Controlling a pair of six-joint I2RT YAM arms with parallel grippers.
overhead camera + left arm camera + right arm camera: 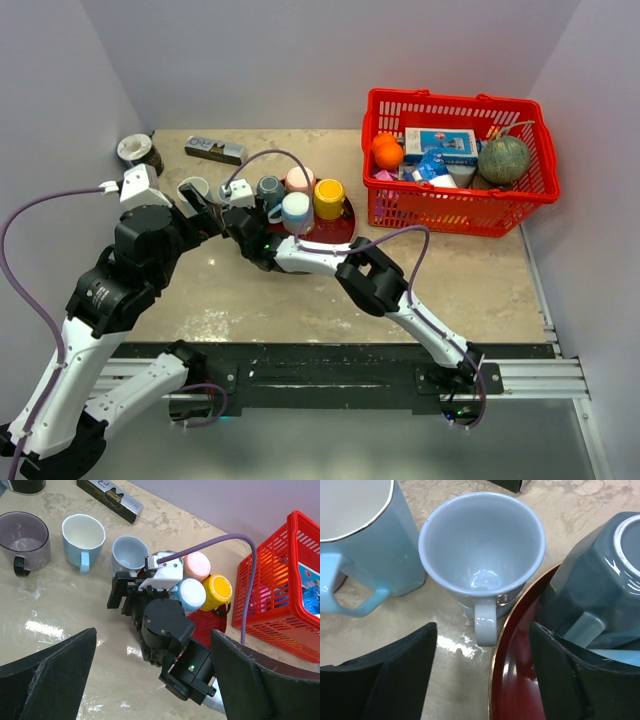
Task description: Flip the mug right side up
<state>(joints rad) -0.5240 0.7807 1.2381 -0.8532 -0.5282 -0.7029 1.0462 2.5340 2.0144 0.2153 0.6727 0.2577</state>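
Several mugs stand upside down on a dark red plate: a grey-blue one, a pink one, a white-blue one and a yellow one. A pale blue mug stands upright on the table just left of the plate, its handle toward my right gripper. That gripper is open and empty, low over the plate's rim, between the pale mug and the grey-blue mug. My left gripper is open and empty, held above the right arm's wrist.
A light blue mug and a grey glass mug stand upright left of the pale one. A black box and a round tin lie at the back left. A red basket of groceries stands at the back right.
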